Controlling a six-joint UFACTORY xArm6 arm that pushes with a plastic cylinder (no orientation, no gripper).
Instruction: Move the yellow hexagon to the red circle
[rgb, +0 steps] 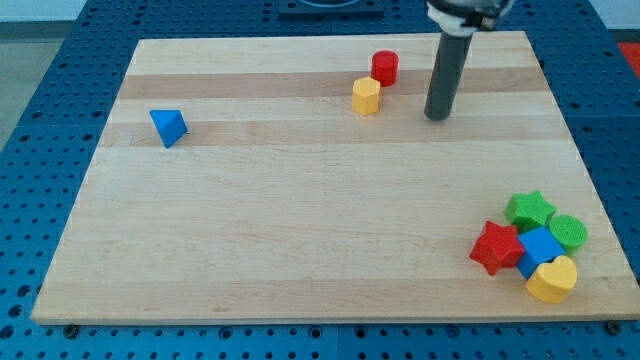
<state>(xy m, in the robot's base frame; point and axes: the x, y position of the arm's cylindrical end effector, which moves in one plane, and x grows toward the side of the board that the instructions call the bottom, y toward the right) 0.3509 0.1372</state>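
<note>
The yellow hexagon (366, 96) lies just beside the red circle (385, 68), at its 7 o'clock, near the wooden board (300, 230)'s top edge. My tip (436, 117) stands at 3 o'clock of the hexagon, apart from it; it has no jaws. Open wood lies between them.

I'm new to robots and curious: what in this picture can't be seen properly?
- Arm above the rod: cut off by the view's top edge.
- Blue block at the view's bottom right: partly hidden behind the yellow heart and red star.
- Yellow hexagon and red circle: unclear whether they touch.
</note>
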